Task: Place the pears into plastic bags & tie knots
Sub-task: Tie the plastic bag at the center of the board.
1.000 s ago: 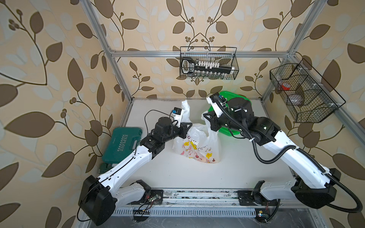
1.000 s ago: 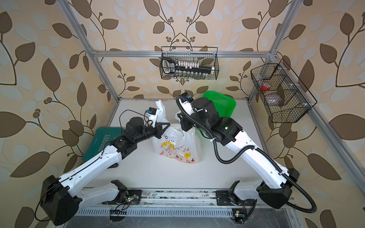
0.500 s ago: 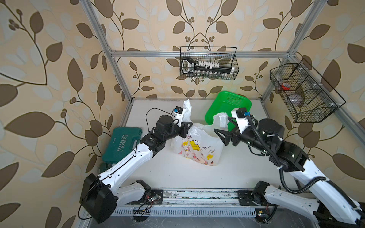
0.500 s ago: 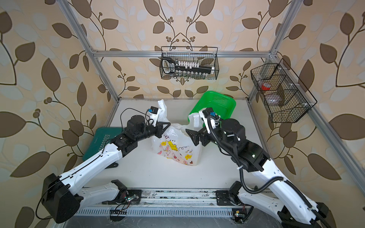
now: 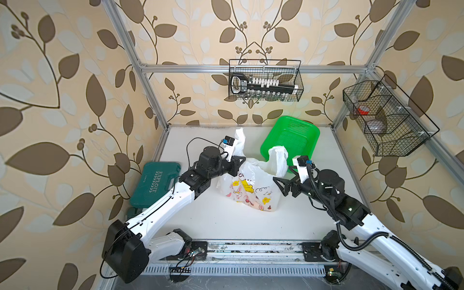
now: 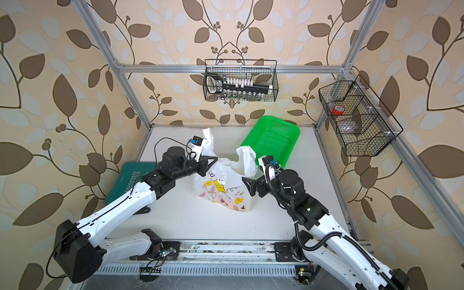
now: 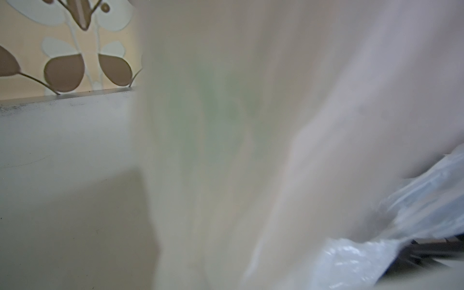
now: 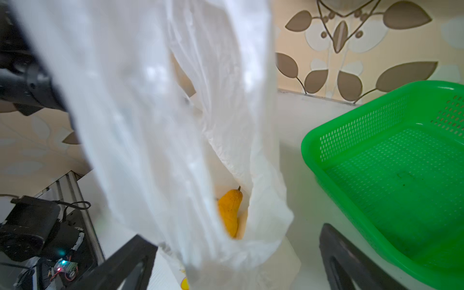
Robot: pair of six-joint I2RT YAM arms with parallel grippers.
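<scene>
left gripper [image 5: 238, 163] pinching bag [image 5: 251, 190] handle | right gripper [image 5: 285, 184] spread wide | grab other handle [image 5: 277, 157] low, pull gently

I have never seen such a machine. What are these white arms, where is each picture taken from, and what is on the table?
These are two robot arms on a white table. Two pictures look down from above; two come from cameras on the wrists. The left gripper is shut on one handle of the plastic bag. The right gripper is open around the bag's other handle, not pinching it. Through the bag's mouth the right wrist view shows an orange-yellow pear. A green basket, with nothing seen in it, stands behind the bag, and a dark green tool case lies beside the left arm.
</scene>
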